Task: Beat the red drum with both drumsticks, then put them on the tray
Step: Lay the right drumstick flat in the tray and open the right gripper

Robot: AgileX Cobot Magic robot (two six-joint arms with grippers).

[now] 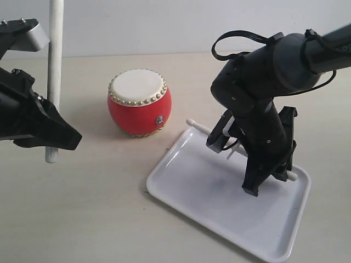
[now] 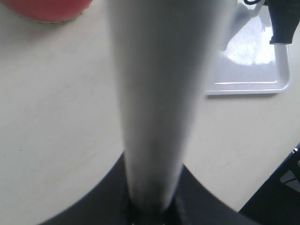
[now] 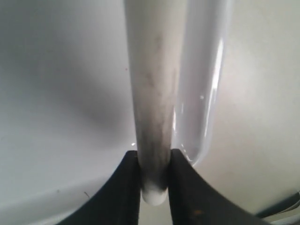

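Note:
The red drum (image 1: 140, 104) stands upright on the table, its edge also showing in the left wrist view (image 2: 47, 9). My left gripper (image 1: 52, 134) (image 2: 152, 206) is shut on one drumstick (image 1: 55, 60) (image 2: 159, 103), held nearly upright left of the drum. Over the white tray (image 1: 219, 211) (image 3: 56, 93) my right gripper (image 1: 272, 176) (image 3: 154, 173) is shut on the other drumstick (image 1: 197, 126) (image 3: 152, 93) near its butt end. That stick lies low along the tray's far rim (image 3: 206, 93), and its tip pokes past the rim toward the drum.
The pale table (image 1: 98, 208) spreads around the drum and tray. The right arm's dark body (image 1: 263, 82) (image 2: 283, 23) looms over the tray's far side. The tray (image 2: 253, 70) sits close to the drum on its right.

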